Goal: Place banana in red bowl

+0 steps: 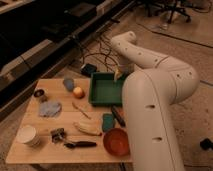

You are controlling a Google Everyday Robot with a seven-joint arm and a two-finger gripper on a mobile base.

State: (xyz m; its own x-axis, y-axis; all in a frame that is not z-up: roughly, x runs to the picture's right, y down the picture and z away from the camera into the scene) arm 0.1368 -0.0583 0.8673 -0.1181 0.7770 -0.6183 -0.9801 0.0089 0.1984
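The pale yellow banana [87,128] lies on the wooden table [30,155] near its front middle. The orange-red bowl [116,141] stands just right of it at the front edge, partly behind my white arm. My gripper [117,75] hangs at the far right edge of the green tray [105,90], well away from the banana and the bowl.
On the table are a round yellow-orange fruit [78,92], a blue cup [68,83], a grey-blue cloth [50,108], a small can [39,93], a white cup [28,135], a teal sponge [108,121], a black bar [118,116] and a black-handled tool [80,144]. Cables lie on the floor behind.
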